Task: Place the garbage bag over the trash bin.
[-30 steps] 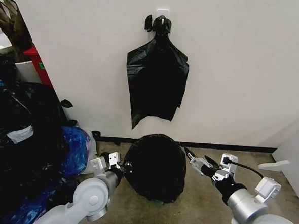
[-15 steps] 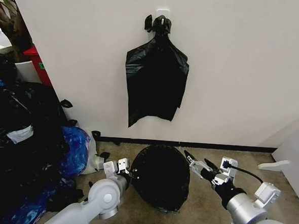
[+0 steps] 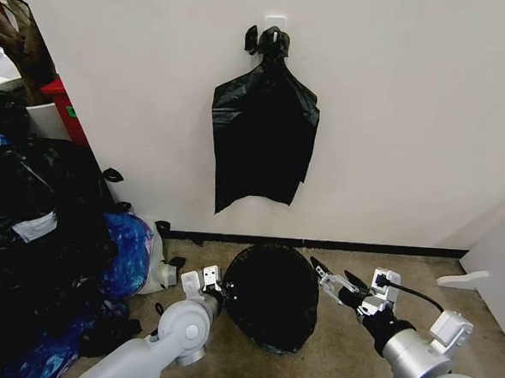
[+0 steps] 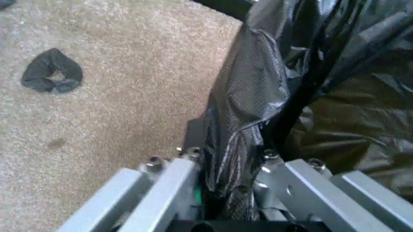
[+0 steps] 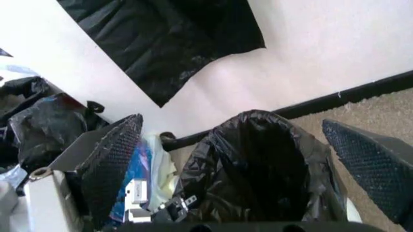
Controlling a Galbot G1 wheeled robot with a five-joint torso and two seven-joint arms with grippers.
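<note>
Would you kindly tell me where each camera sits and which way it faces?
Head view: high, facing forward and down at the wall; both arms show beside the garbage bag.
Left wrist view: on the left arm, along the left gripper clamping bag plastic over carpet.
Right wrist view: between the right gripper fingers, toward the bag's mouth.
Shared: the garbage bag.

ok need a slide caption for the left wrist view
Left hand shut on a fold of the garbage bag, above beige carpet with a black scrap nearby.
</note>
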